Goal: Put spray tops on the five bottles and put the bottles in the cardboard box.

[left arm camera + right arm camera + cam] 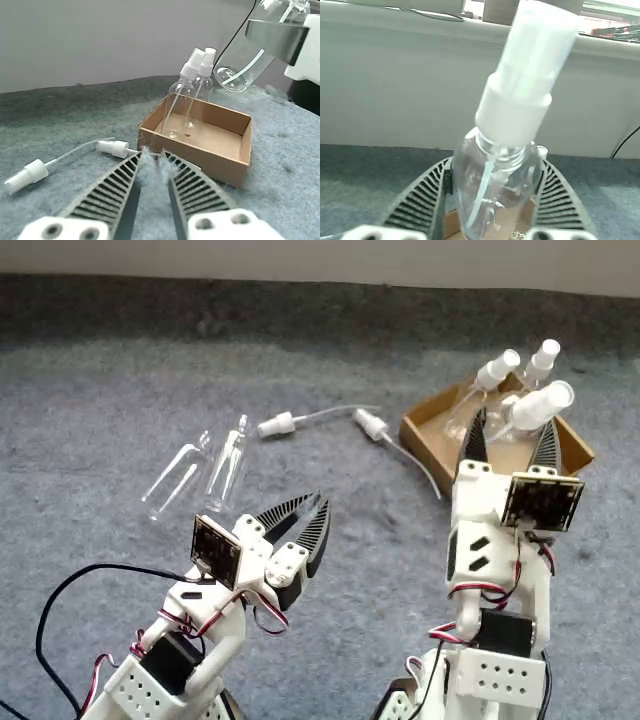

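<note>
We saw two uncapped bottles (228,462) lying at the left on open grey carpet (100,390), the left gripper (320,506) closed and empty near them, two loose spray tops (277,424) further along, then the right gripper (512,426) clamping a capped bottle (540,406) over the cardboard box (425,430), where two others (497,370) stood.

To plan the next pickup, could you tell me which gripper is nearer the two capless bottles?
Left. The left gripper is close to the capless bottles, on their arm side. The right gripper is across the table over the box, holding a capped bottle.

Bottle (492,195) base in the air.
</note>
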`<act>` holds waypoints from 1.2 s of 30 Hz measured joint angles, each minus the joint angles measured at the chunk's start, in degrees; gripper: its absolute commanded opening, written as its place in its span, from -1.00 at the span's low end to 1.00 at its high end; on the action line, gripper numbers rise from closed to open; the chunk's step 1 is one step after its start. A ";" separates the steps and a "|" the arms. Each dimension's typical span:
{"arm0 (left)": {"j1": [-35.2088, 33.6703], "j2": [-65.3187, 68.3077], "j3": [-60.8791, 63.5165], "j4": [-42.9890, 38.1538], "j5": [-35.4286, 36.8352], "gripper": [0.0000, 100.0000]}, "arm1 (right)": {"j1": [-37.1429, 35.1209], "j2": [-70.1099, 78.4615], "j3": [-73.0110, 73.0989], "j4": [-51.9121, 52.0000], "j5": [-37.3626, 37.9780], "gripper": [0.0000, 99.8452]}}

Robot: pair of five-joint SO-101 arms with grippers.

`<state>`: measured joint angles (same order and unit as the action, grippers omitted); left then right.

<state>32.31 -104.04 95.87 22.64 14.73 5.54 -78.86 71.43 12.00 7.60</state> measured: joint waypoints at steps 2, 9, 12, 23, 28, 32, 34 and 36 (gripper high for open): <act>0.26 0.00 0.00 0.00 0.00 -0.99 | 2.02 4.48 0.00 -4.31 0.00 -0.75; -0.18 0.00 0.00 0.00 0.00 -0.99 | 7.21 20.84 0.00 -15.12 -0.09 -0.75; -0.18 0.00 0.00 0.00 0.00 -0.99 | 8.79 28.57 0.00 -18.81 -0.09 -0.75; -0.18 0.00 0.00 0.00 0.00 -0.99 | 13.01 54.59 -9.93 -25.05 -0.09 -0.75; -0.18 0.00 0.00 0.00 0.00 -0.99 | 14.15 63.56 -17.14 -25.05 -0.09 -0.75; -0.18 0.00 0.00 0.00 0.00 -0.99 | 14.42 68.92 -21.71 -25.23 -0.09 -0.75; -0.18 0.00 0.00 0.00 0.00 -0.99 | 14.42 71.21 -23.65 -25.23 -0.09 -0.75; -0.18 0.00 0.00 0.00 0.00 -0.99 | 14.42 73.41 -25.76 -25.23 -0.09 -0.75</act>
<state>32.13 -104.04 95.87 22.64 14.73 19.96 -5.45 45.67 -13.23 7.52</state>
